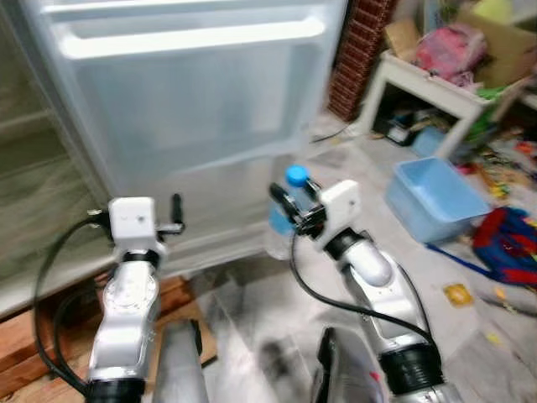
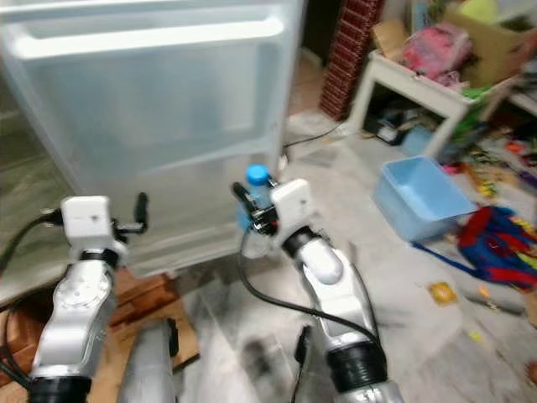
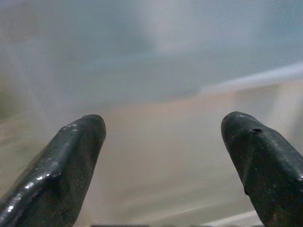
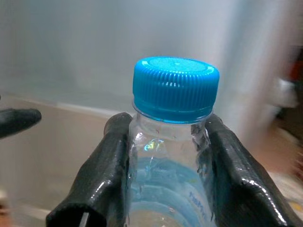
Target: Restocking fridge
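Cluttered floor tiles spread to the right of a pale fridge door point(image 1: 193, 92), which stands directly ahead of the robot, blurred by motion. Off to the right sit a light blue plastic bin point(image 1: 434, 197), a white side surface point(image 1: 419, 80) piled with bags and boxes, a red-and-blue backpack point(image 1: 509, 243), and a brick pillar point(image 1: 359, 50) behind.

The right tool point(image 4: 163, 156) is clenched around a clear water bottle point(image 4: 165, 189) just below its blue cap point(image 4: 175, 87) — one black finger presses each side of the neck. The bottle is held upright, raised in front of the lower part of the fridge door; in the head views it sits at the end of the right arm, cap uppermost point(image 1: 296, 175).

The left tool point(image 3: 163, 142) is released, its two black fingers point(image 3: 71, 161) spread well apart with only the blurred fridge surface beyond them. It is raised to the left of the bottle, near the fridge door point(image 1: 172, 214) — whether it touches the door cannot be told.
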Robot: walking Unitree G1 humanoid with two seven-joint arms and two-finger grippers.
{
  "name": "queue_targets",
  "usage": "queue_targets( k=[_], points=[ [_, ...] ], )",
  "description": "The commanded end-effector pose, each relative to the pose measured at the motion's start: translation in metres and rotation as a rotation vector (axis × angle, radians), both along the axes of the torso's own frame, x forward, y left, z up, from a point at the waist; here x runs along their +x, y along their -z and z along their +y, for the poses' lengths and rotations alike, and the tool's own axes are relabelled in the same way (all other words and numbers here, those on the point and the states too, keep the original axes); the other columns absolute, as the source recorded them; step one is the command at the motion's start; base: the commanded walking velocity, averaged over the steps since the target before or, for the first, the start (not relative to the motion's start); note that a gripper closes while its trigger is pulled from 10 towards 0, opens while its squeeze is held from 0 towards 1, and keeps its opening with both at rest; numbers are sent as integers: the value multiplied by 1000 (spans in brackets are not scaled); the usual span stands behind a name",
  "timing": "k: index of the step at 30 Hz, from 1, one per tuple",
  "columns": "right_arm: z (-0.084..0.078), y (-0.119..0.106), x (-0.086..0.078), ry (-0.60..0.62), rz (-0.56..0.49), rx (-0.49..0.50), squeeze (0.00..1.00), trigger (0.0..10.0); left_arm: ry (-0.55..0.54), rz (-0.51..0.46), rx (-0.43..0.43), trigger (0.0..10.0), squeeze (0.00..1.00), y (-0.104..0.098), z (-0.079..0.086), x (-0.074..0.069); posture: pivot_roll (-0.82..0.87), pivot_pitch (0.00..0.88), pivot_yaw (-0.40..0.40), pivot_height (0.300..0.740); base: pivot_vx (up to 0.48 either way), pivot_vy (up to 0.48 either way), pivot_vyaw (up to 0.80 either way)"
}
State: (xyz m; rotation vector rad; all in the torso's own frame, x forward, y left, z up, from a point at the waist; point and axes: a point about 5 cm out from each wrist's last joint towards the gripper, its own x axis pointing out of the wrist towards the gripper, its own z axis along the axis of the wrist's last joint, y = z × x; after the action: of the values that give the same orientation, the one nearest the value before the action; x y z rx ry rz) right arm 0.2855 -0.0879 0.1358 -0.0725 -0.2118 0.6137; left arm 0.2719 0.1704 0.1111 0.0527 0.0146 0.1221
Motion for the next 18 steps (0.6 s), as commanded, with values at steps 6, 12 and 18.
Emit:
queue_targets(
  k=[6,12,18],
  points=[
    [-2,-6,1,-4,-40,-9,0,10000,0,9,13,10000,0,1,-4,1,21,0,-43,517,0,0,0],
    [-2,-7,1,-8,-48,-21,0,10000,-7,11,11,10000,0,1,-3,1,21,0,-43,517,0,0,0],
    [0,-7,1,-14,-51,-19,0,10000,-13,11,14,10000,0,1,-3,1,22,0,-43,517,0,0,800]
  ],
)
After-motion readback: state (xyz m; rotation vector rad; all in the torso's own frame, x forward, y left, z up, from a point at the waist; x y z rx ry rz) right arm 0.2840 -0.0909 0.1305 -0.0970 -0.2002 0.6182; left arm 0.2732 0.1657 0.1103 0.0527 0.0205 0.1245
